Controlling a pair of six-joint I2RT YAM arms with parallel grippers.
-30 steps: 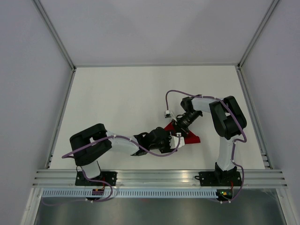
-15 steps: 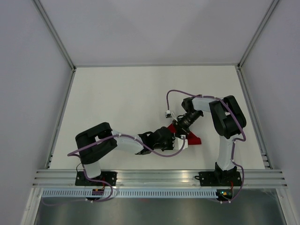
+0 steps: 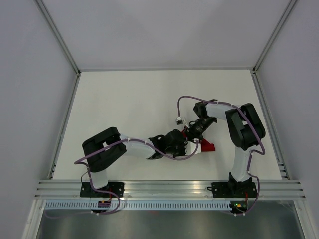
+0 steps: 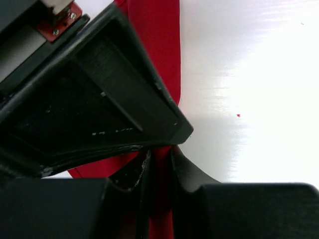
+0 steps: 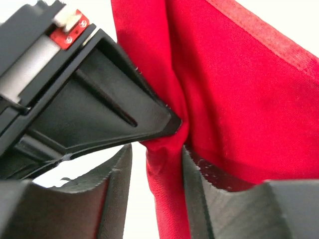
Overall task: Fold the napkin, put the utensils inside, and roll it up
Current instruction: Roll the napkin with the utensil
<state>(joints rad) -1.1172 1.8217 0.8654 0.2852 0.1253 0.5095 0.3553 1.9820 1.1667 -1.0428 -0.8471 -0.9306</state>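
Left gripper [image 4: 159, 172]: reaches across to the middle of the table [image 3: 129, 104]. Its fingers are drawn nearly together, and a thin strip of red cloth fills the slot between them, so it appears to be pinching the napkin.
Napkin [image 3: 207, 146]: lies bunched and narrow between the two grippers near the front centre of the table. It is not spread flat, and only a small red tab shows past the arms from above.
Right gripper [image 5: 157, 189]: tip to tip with the left one. Its fingers are partly apart and straddle a raised ridge of cloth. A sliver of table shows beside one finger, so it does not look clamped.
Utensils: none visible in any view; whether anything lies inside the cloth cannot be told.
Done, by judgement: the cloth is gathered into a fold or partial roll.
Left, by judgement: a tidy finished roll is not shown, so tightening or rolling seems to remain.
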